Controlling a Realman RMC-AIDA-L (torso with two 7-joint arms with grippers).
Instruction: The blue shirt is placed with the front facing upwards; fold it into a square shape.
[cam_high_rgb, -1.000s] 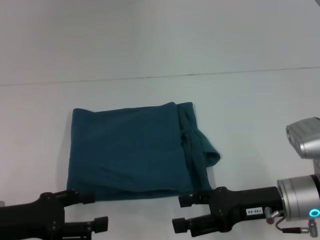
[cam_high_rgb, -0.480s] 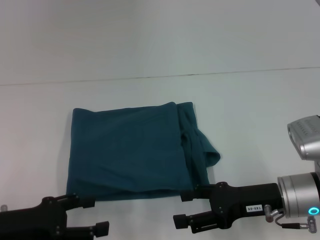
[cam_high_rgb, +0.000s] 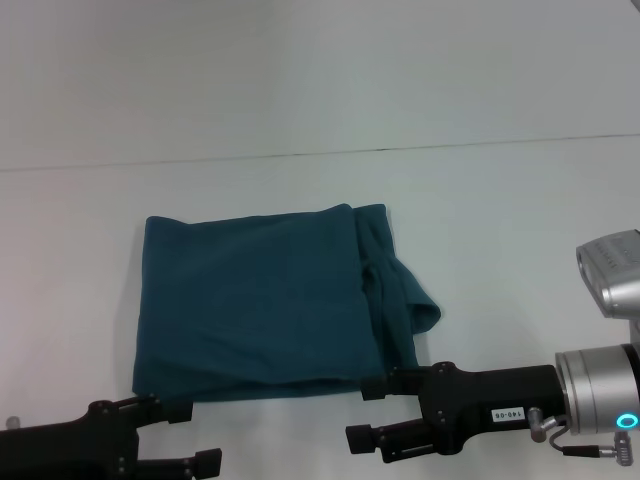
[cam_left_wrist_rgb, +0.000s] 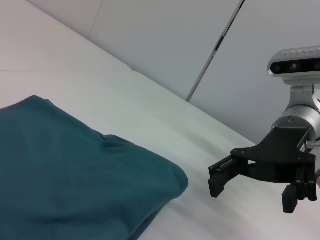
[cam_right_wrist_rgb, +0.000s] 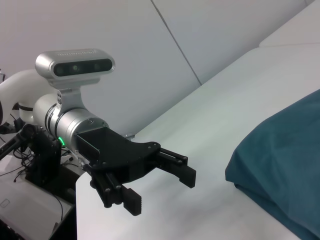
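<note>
The blue shirt (cam_high_rgb: 260, 300) lies folded into a rough rectangle on the white table (cam_high_rgb: 500, 220), plain fabric up, with a bunched sleeve (cam_high_rgb: 412, 300) sticking out on its right side. Both grippers hover just off the shirt's near edge, touching nothing. My left gripper (cam_high_rgb: 195, 436) is open below the near left corner. At the near right corner my right gripper (cam_high_rgb: 362, 414) is open too. The left wrist view shows the shirt (cam_left_wrist_rgb: 75, 170) and the right gripper (cam_left_wrist_rgb: 250, 192) farther off. The right wrist view shows the shirt's edge (cam_right_wrist_rgb: 285, 160) and the left gripper (cam_right_wrist_rgb: 160, 190).
A thin seam (cam_high_rgb: 400, 148) crosses the table behind the shirt. Bare tabletop surrounds the shirt on all sides. In the right wrist view, the table's edge (cam_right_wrist_rgb: 80, 200) drops off beside a stand with cables (cam_right_wrist_rgb: 30, 165).
My left gripper has come down a little, closer to the table. The right gripper has eased slightly back. The shirt has not moved.
</note>
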